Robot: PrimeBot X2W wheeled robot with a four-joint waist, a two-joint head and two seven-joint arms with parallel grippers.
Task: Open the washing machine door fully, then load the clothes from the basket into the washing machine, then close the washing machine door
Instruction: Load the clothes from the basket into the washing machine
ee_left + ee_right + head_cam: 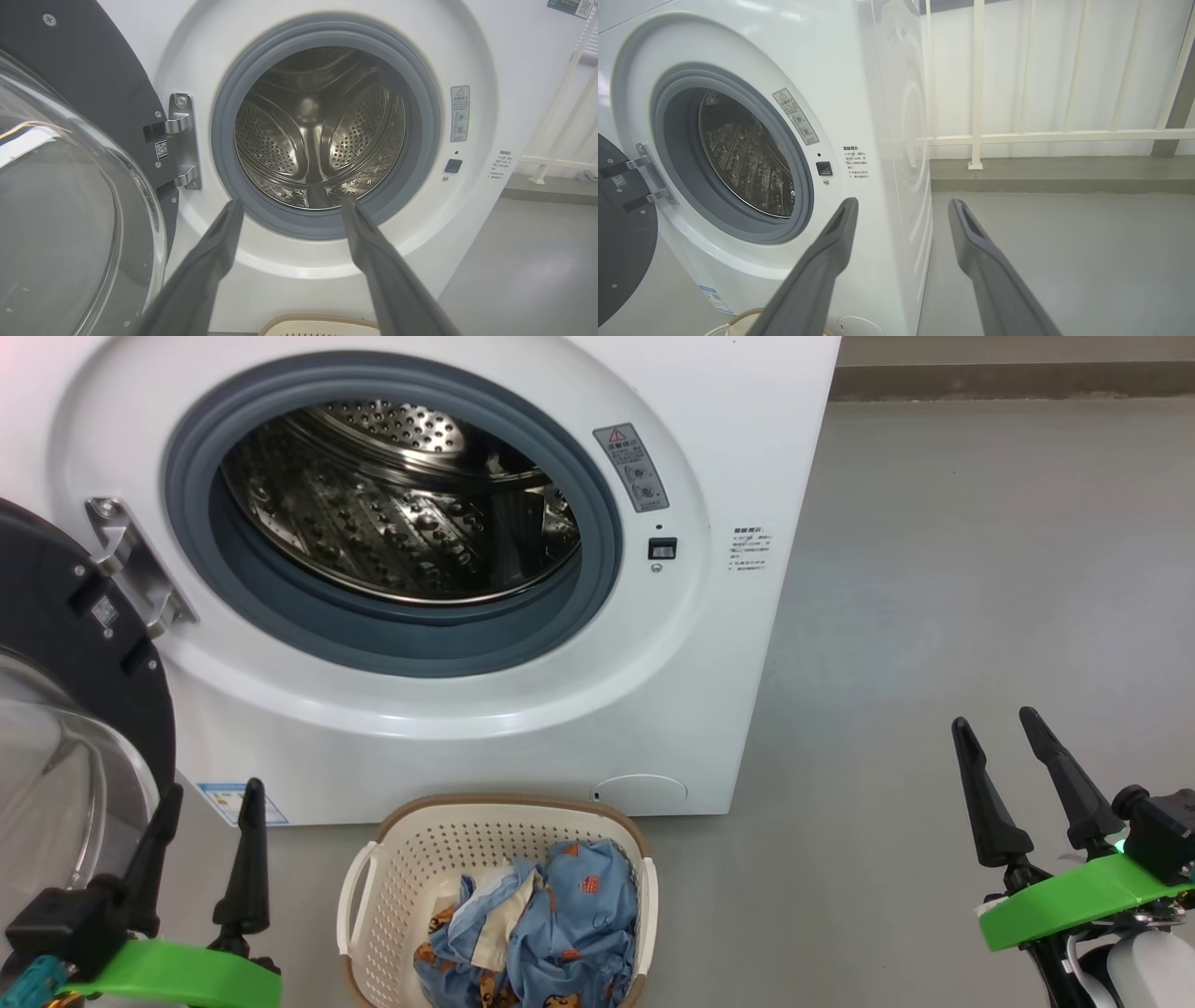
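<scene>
My left gripper (pixel 213 791) and my right gripper (pixel 993 719) both have their fingers spread wide and hold nothing. The washing machine door (pixel 56 616) is swung out at the far left, so the drum (pixel 401 513) is exposed, and I see no garment in it. I judge the step in hand to be lifting the clothes (pixel 560 915) out of the basket (pixel 411 859). To do it well, I would come down from above on the highest fold, close on a thick bunch rather than a single edge, and keep my tips off the perforated wall. The basket sits on the floor (pixel 934 569) just before the washing machine (pixel 728 476), below the drum mouth. The clothes lie between my grippers, near my left fingers on their right and well apart from my right ones.
</scene>
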